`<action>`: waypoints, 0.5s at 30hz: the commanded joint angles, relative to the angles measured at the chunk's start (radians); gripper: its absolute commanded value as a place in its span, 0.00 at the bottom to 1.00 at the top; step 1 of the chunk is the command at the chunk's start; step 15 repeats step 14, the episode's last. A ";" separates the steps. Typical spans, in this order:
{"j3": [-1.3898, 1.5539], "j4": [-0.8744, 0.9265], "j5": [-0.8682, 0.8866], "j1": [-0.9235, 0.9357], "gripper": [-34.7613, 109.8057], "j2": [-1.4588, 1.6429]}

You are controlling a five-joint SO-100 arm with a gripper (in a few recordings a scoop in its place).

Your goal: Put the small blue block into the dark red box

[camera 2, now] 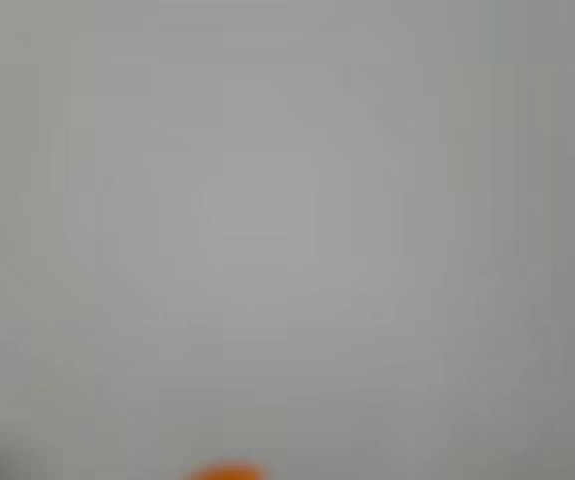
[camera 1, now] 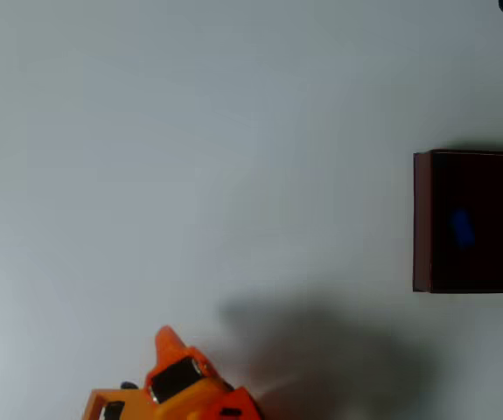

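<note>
Inside the dark red box (camera 1: 422,219), at the right edge of the overhead view, the small blue block (camera 1: 462,227) is lying on the near-black floor, roughly central between the visible walls and showing as a blurred blue patch. Its position suggests the placing step is complete — the block is resting within the walls, not on the rim. The box is sitting flat on the pale grey table (camera 1: 234,131), its right side cut by the picture's edge.

Well apart from the box, toward the lower left, the orange gripper (camera 1: 165,335) is pointing away from it and casting a broad shadow on the table between the two; judged from this spacing, the arm is clear of the box, though still moving, so that nothing disturbs the block. Whether the jaws are apart or together cannot be told — one orange tip is showing, and the wrist view is too blurred to help.

Count: one block, one box, one gripper.
</note>
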 commanded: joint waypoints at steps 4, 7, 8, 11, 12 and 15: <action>0.067 -0.009 0.017 0.049 0.24 0.012; 0.086 -0.025 0.020 0.074 0.24 0.011; 0.086 -0.021 0.020 0.077 0.24 0.011; 0.084 -0.015 0.020 0.077 0.24 0.011; 0.084 -0.015 0.018 0.077 0.24 0.011; 0.084 -0.015 0.015 0.075 0.24 0.011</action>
